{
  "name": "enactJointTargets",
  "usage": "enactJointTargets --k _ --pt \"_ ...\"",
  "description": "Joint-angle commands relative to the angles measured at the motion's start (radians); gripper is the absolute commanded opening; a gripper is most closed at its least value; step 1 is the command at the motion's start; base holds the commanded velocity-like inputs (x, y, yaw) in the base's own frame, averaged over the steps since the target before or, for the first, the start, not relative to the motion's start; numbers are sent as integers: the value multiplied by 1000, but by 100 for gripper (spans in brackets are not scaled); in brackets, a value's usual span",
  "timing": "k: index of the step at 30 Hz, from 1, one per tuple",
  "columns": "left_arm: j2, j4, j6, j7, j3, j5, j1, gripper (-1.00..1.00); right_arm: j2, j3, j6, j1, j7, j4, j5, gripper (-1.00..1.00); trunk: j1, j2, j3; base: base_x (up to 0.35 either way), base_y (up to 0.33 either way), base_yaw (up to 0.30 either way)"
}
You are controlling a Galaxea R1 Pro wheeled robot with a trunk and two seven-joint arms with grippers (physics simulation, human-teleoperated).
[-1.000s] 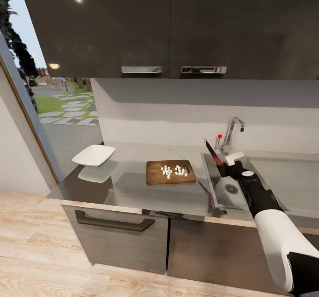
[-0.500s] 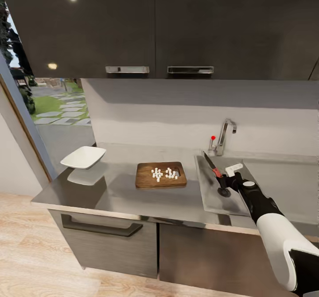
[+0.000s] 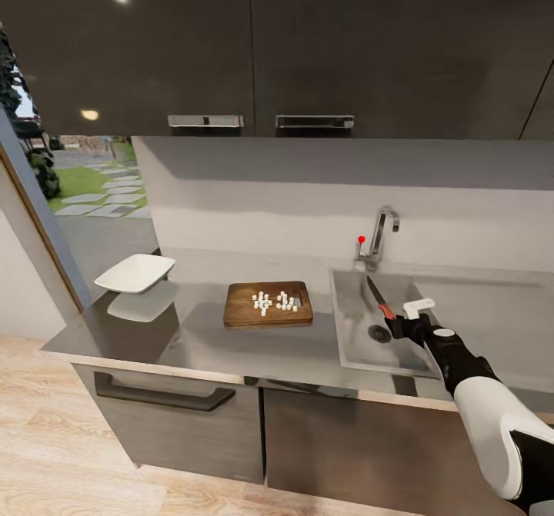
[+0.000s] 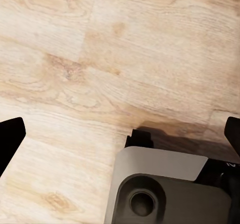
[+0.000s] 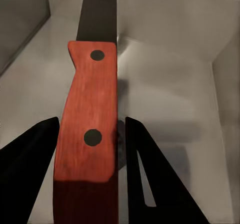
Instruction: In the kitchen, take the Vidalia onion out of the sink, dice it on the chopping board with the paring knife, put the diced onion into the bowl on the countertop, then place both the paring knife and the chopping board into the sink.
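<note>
My right gripper (image 3: 400, 325) is shut on the red handle of the paring knife (image 3: 378, 301). It holds the knife low over the sink (image 3: 354, 347), with the dark blade pointing toward the tap (image 3: 378, 238). In the right wrist view the red handle of the paring knife (image 5: 90, 129) sits between my two dark fingers (image 5: 30, 159) above the grey basin floor. The chopping board (image 3: 238, 316) lies on the countertop (image 3: 208, 339) left of the sink, with diced onion (image 3: 273, 301) on it. The white bowl (image 3: 135, 272) stands at the countertop's far left. My left gripper (image 4: 120, 134) hangs open over the floor.
Dark wall cabinets (image 3: 246, 47) hang over the worktop. A drainboard (image 3: 492, 316) lies right of the basin. Grey cabinet fronts (image 3: 177, 416) stand below the counter edge. Wooden floor (image 4: 100, 58) and my own base (image 4: 160, 189) show under the left arm. A window is at the left.
The camera has shifted, sliding the whole scene left. Relative to the sink, my right gripper has carried the knife from the basin's left rim to lower over its middle near the drain.
</note>
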Motion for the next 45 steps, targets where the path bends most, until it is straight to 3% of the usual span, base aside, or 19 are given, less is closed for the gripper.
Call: enactJointTargets --k 1,10,20,26,45 --pt "0 4 -7 0 -8 8 -2 100 1 -9 4 -1 7 4 8 -100 0 -1 -1 0 0 0" --pt "1 4 -7 0 -8 8 -2 100 7 -7 -23 -1 -117 120 6 -100 0 -1 -1 181 0 0" --pt "1 4 -8 0 -8 8 -2 100 10 -7 -36 -1 -161 237 6 -100 0 -1 -1 166 0 0" --pt "1 4 -9 -1 -8 8 -2 100 13 -6 -86 -1 -192 312 5 -100 0 -1 -1 3 0 0" --pt "-1 4 -10 -1 -9 8 -2 100 15 -13 -94 -1 -189 303 5 -100 0 -1 -1 0 0 0"
